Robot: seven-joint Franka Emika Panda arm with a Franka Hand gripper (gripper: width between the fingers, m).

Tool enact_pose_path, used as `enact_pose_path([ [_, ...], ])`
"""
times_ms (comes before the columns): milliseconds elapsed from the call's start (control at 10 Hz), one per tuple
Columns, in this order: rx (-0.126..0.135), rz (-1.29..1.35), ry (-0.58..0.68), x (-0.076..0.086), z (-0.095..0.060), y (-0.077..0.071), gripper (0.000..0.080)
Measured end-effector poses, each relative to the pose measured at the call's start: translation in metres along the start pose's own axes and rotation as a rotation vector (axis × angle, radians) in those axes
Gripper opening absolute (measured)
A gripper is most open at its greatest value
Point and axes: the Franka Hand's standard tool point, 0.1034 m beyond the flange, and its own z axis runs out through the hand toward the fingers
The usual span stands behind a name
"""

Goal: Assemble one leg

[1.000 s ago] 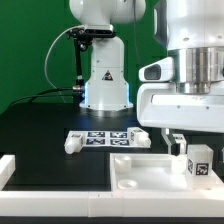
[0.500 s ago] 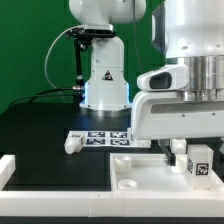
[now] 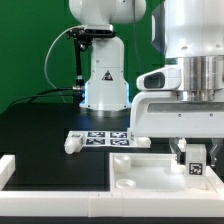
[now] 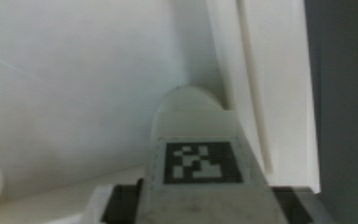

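My gripper [image 3: 193, 152] is shut on a leg [image 3: 195, 163], a small white block with a black-and-white tag facing the camera. It holds the leg upright on the right part of the large flat white panel [image 3: 145, 172]. In the wrist view the leg [image 4: 201, 150] runs out from between the dark fingers [image 4: 130, 203] of the gripper [image 4: 208, 200], with the panel [image 4: 69, 90] under it. Another leg [image 3: 72, 143] lies at the left end of the marker board [image 3: 100, 137].
A further white piece [image 3: 133, 143] lies at the marker board's right end. A white raised border [image 3: 8, 168] runs along the exterior view's left front. The robot's base [image 3: 105, 80] stands at the back on the black table [image 3: 40, 125].
The arm has sunk slightly toward the panel and the gripper has closed on the leg. The loose parts have not moved.
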Motion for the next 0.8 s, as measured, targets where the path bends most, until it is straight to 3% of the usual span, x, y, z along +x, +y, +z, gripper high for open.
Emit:
enact_pose_path([
  [100, -0.002, 0.124, 0.000, -0.0007, 0.0002, -0.0020, 0.0282],
  [200, -0.024, 0.284, 0.003, -0.0035, 0.0009, -0.0056, 0.0282],
  [300, -0.030, 0.400, 0.009, -0.0032, 0.0008, -0.0055, 0.0282],
  [500, -0.025, 0.799, 0.006, -0.0043, 0.0010, -0.0065, 0.0282],
  [800, 0.023, 1.217, 0.010, -0.0032, 0.0021, -0.0086, 0.0284],
])
